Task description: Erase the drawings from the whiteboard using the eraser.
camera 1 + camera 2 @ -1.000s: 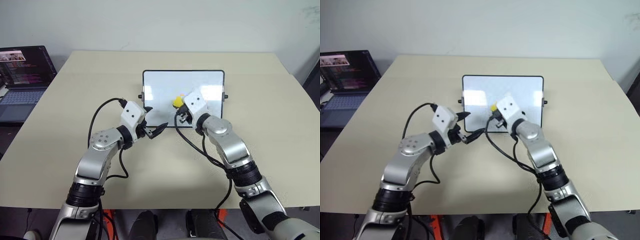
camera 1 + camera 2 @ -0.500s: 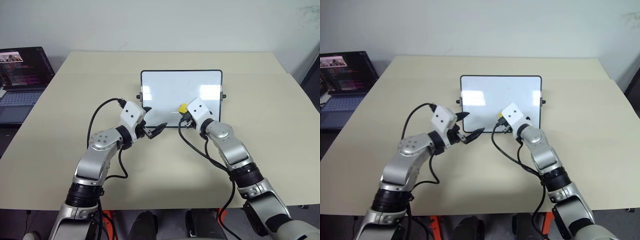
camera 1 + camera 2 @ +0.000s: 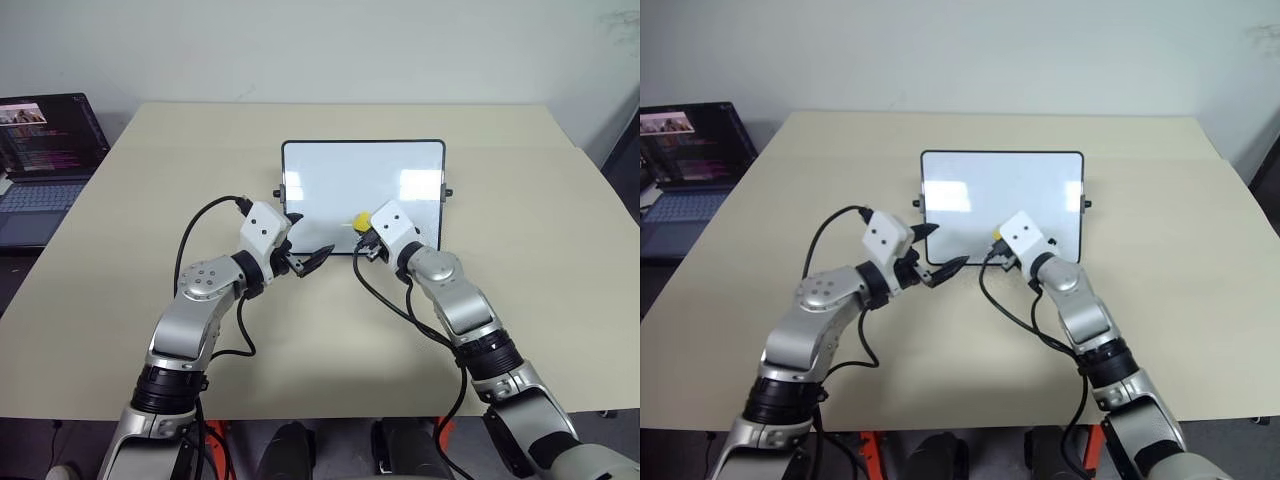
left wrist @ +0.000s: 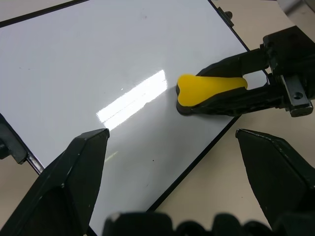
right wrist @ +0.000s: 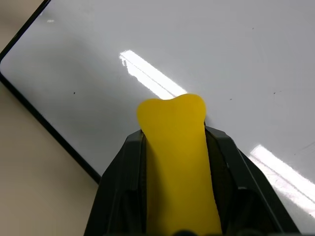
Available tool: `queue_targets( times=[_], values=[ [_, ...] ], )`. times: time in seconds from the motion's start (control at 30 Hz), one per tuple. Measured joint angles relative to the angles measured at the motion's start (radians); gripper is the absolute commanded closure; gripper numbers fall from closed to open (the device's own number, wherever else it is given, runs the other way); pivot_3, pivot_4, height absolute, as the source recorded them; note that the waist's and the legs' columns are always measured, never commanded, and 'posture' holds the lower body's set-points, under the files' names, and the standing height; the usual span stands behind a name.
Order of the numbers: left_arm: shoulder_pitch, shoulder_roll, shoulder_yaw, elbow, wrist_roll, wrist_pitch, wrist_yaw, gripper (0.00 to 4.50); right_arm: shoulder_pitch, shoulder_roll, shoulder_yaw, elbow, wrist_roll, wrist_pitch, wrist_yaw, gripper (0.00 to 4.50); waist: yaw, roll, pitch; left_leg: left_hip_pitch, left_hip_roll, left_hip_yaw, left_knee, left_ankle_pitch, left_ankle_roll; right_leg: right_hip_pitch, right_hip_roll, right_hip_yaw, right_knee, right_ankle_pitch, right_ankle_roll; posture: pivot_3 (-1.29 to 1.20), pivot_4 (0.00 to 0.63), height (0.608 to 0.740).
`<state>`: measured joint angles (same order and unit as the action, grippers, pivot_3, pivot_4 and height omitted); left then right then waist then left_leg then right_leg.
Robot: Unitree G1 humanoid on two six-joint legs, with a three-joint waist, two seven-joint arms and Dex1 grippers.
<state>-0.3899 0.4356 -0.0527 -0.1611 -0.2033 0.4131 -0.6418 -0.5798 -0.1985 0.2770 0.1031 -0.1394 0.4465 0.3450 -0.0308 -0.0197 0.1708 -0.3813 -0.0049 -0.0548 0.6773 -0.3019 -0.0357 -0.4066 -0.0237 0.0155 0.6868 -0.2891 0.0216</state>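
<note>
One whiteboard (image 3: 340, 185) stands upright on the beige worktop (image 3: 120, 250), one yellow eraser (image 4: 209, 88), two grippers, one laptop (image 3: 45, 150) off at the worktop's far left edge; no drawings that I can make out on the board, just a few tiny specks and glare strips on the glossy surface; the right gripper (image 3: 365, 237) has its fingers (image 5: 123, 187) clamped on the eraser from both sides, and the eraser's tip is pressed against the board close to its bottom edge; the left gripper (image 3: 312, 259) has its fingers (image 4: 64, 191) spread wide apart with nothing between them, and it hovers just off the board's bottom-left corner; compared with a second ago, the eraser was further up on the board, roughly mid-height, and now it's down near the bottom frame, slightly to the left of where it was half a second ago; left arm hasn't budged at all; the whole picture also shifted a bit early on, so that's the camera, not the board.
</note>
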Motion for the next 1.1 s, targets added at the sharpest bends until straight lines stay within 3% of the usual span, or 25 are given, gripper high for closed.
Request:
queue_targets(
  times=[0.77,1.1],
  values=[
    [-0.002,-0.007,0.000,0.000,0.000,0.000,0.001,0.00,0.106,-0.141,-0.008,-0.102,0.002,0.018,0.068,3.20,0.005,-0.001,0.000,0.001,0.000,0.000,0.001,0.000,0.000,0.002,0.000,0.000,0.001,0.000,0.000,0.00,0.150,0.740],
    [-0.006,-0.014,-0.002,0.001,0.000,-0.002,-0.003,0.00,0.108,-0.115,-0.049,-0.164,0.015,0.123,0.060,3.20,0.004,0.000,0.000,0.001,0.000,0.000,0.001,0.000,0.000,0.001,0.000,0.000,0.002,0.000,0.000,0.00,0.150,0.740]
  ],
)
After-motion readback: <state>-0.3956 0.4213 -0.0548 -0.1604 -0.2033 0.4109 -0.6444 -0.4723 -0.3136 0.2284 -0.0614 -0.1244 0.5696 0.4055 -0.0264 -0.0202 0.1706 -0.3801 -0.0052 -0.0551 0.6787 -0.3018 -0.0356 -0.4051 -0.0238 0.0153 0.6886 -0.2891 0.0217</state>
